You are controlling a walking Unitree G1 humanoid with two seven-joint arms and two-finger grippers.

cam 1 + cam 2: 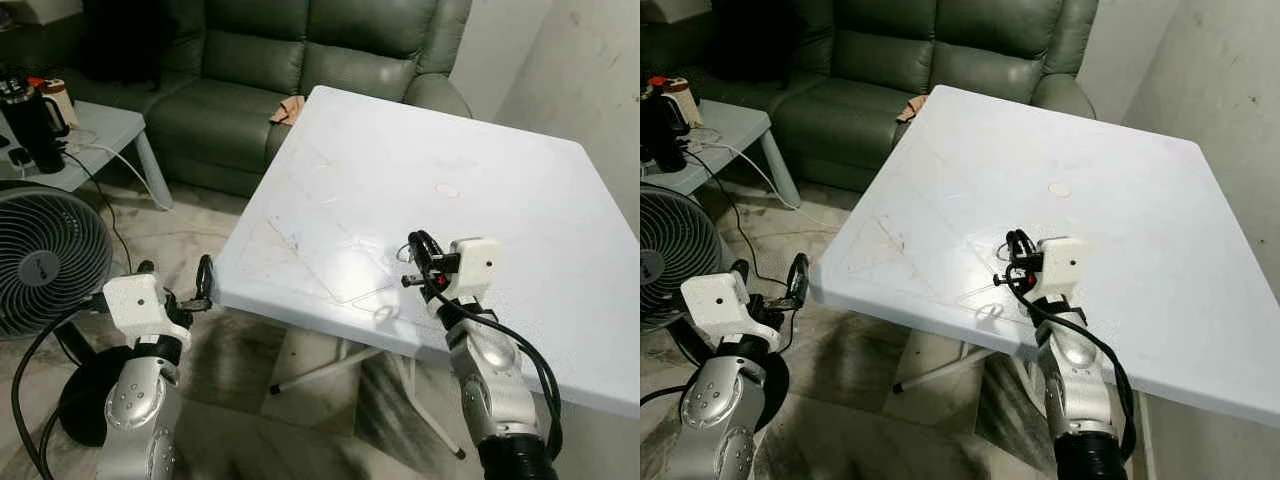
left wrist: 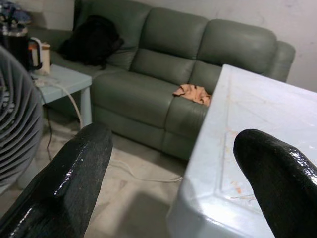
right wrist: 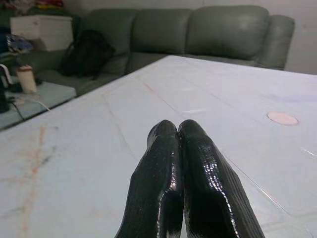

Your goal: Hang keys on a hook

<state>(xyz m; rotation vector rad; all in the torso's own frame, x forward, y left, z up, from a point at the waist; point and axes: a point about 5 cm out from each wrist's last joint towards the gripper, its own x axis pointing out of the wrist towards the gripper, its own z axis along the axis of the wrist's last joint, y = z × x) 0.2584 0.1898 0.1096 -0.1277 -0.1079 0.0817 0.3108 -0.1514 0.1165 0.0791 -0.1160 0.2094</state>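
Two hazards worth watching, taken from the left. Far left: fan [image 1: 40,262] and its cable [image 1: 104,197] on the floor, close beside the left arm, likely to snag an elbow or a foot on any swing or step outward.

Next, left gripper [image 1: 204,282], spread wide and holding nothing, hovering just off the table [image 1: 330,150] at its near left corner, about level with the rim. Could knock that edge and jolt the top on its thin legs if pushed straight in; better lifted above the rim first. Some open floor between that corner and the sofa [image 1: 250,60].

Further right, near the front edge, a faint ring [image 1: 385,315], perhaps the key ring, too pale to tell for sure, or to tell whether it is held or lying loose. Either way, could be knocked away by a careless sweep.

Close by, right gripper [image 3: 177,127], pressed fully shut above the surface; impossible to tell about anything thin between the fingers or beneath. Needs a check for the ring there before any opening or shoving.

Plenty of bare tabletop ahead and to the right, save a small disc [image 1: 447,190] toward the middle. Far right: wall [image 1: 600,70] close along the table's side, leaving little swing room for the right elbow.
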